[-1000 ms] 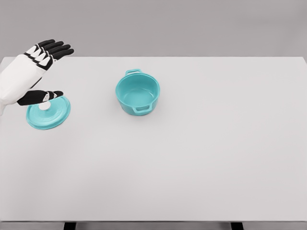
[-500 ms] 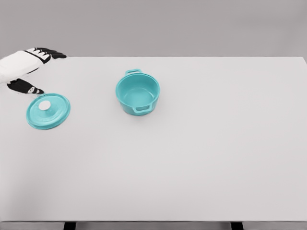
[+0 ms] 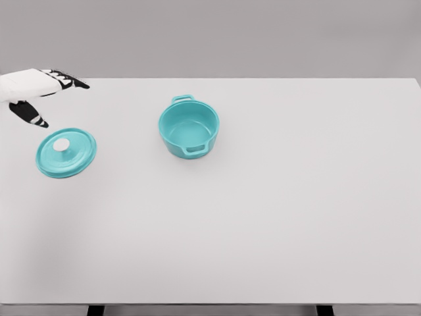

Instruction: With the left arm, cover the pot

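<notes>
Teal pot uncovered near table middle; teal lid flat, well apart at left; left hand above lid, fingers spread, holding nothing.

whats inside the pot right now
Nothing: the pot stands open and its teal floor shows bare. The near inner wall is hidden by the rim. Its lid lies on the table to the left, apart from it.

I see a plain white table carrying two things. An uncovered teal pot stands upright left of the middle, and its lid lies flat, knob up, well apart near the left edge.
</notes>
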You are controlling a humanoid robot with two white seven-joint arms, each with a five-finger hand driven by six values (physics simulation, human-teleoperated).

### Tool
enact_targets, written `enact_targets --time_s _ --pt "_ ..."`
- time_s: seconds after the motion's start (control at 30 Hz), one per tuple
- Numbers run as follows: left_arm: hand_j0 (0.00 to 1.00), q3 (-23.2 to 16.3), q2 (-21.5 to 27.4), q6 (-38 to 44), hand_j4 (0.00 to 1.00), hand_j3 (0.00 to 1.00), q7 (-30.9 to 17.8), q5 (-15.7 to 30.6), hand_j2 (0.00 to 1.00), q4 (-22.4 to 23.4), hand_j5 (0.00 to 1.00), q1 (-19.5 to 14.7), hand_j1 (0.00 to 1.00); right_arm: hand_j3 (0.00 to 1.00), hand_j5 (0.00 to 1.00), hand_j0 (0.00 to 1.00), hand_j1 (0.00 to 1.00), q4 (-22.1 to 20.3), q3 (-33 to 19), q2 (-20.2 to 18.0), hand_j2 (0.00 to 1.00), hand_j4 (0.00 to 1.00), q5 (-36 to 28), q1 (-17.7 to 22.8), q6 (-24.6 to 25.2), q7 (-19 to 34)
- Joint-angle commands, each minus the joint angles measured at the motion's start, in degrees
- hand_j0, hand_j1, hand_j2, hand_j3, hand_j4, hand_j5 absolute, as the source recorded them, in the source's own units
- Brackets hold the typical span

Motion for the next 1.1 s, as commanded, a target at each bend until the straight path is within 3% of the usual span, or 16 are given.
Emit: enact_targets --time_s 0.0,0.3,0.63,0.73,1.07 --pt "1.00 -5.5 0.2 0.1 1.00 1.00 0.0 0.1 1.00 3.6 1.00 -0.3 1.00 1.00 1.00 1.00 1.00 0.0 0.0 0.0 1.00 1.00 0.0 0.0 0.0 0.0" --pt "0.96 -12.1 0.4 0.1 0.96 0.96 0.0 -0.7 0.96 6.2 0.96 -3.7 0.96 1.00 1.00 1.00 1.00 0.0 0.0 0.0 1.00 1.00 0.0 0.0 0.0 0.0" --pt "0.95 -13.1 1.6 0.1 0.95 0.95 0.0 -0.6 0.95 5.8 0.95 -4.8 0.95 1.00 1.00 1.00 1.00 0.0 0.0 0.0 1.00 1.00 0.0 0.0 0.0 0.0" --pt "0.87 -13.8 1.7 0.1 0.87 0.87 0.0 -0.6 0.87 5.8 0.87 -4.8 0.87 1.00 1.00 1.00 1.00 0.0 0.0 0.0 1.00 1.00 0.0 0.0 0.0 0.0" --pt "0.88 -14.9 1.5 0.1 0.88 0.88 0.0 -0.5 0.88 7.2 0.88 -4.7 0.88 1.00 1.00 1.00 1.00 0.0 0.0 0.0 1.00 1.00 0.0 0.0 0.0 0.0"
